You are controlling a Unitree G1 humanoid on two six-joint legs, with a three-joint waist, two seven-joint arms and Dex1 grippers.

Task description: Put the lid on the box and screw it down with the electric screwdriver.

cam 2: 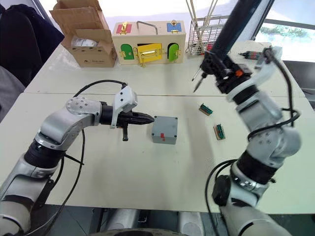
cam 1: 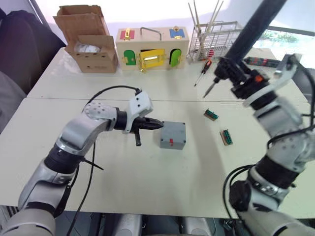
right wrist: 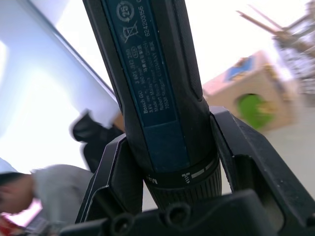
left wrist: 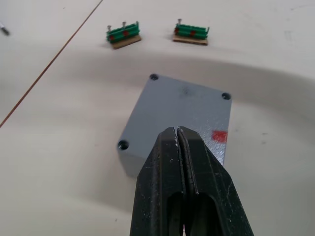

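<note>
— Two hands in sight: what does each hold?
— Left hand (cam 1: 156, 124) has fingers pressed together, empty, tips just beside the box (cam 1: 173, 135), whose lid (left wrist: 183, 105) already sits on it. Farther off, the right hand (right wrist: 170, 162) clamps the electric screwdriver (cam 1: 246, 37), raised over the table (cam 1: 147, 172).

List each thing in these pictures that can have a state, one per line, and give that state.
box: closed, lid seated on top, red mark on the lid near its edge.
electric screwdriver: held aloft, clamped in the right gripper.
left gripper: shut, empty, beside the box.
cardboard carton: flaps open.
wooden box: yellow door ajar, green doors shut.
</note>
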